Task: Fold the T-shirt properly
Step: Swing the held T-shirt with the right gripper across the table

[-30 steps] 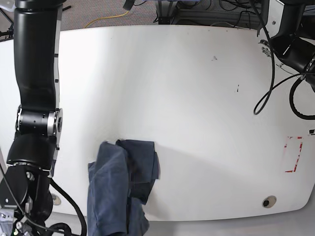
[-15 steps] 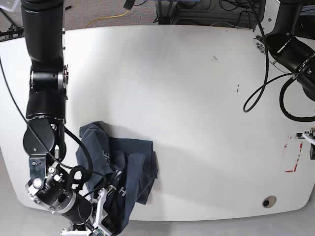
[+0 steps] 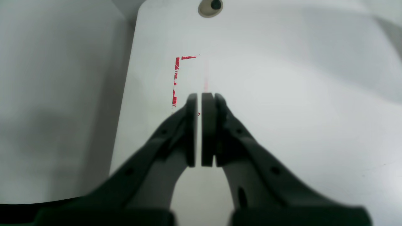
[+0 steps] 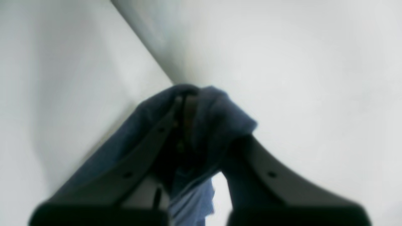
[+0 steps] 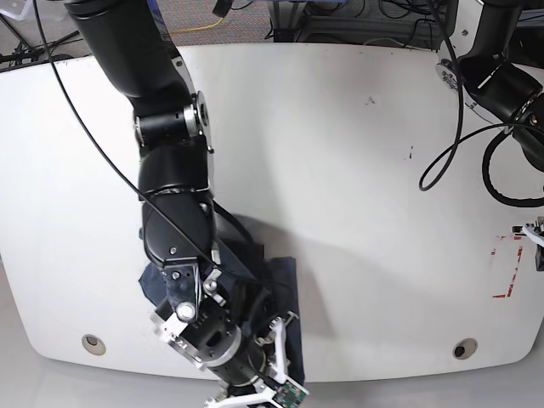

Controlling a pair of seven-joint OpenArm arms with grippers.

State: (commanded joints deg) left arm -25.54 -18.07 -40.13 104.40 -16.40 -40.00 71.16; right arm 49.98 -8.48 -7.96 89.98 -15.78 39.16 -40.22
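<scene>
Right gripper (image 4: 191,103) is clamped on a bunched wad of the T-shirt (image 4: 220,122), navy cloth wrapped over both fingers. We can't tell how many layers are pinched, and that's the main risk: grab a double layer or mid-panel and any lift or drag only moves the lump, no clean edge to fold on.

The shirt (image 5: 276,293) is crumpled at the near edge of the table (image 5: 340,170), mostly hidden under the right arm (image 5: 170,195) in the base view. Pull toward that edge and the loose cloth could slide off.

Left gripper (image 3: 199,130) is nearly shut with a thin slit, empty, parked over the red tape corner (image 3: 176,78), well apart from the shirt. With one hand working the far side stays slack, so we'd expect skewed folds.
</scene>
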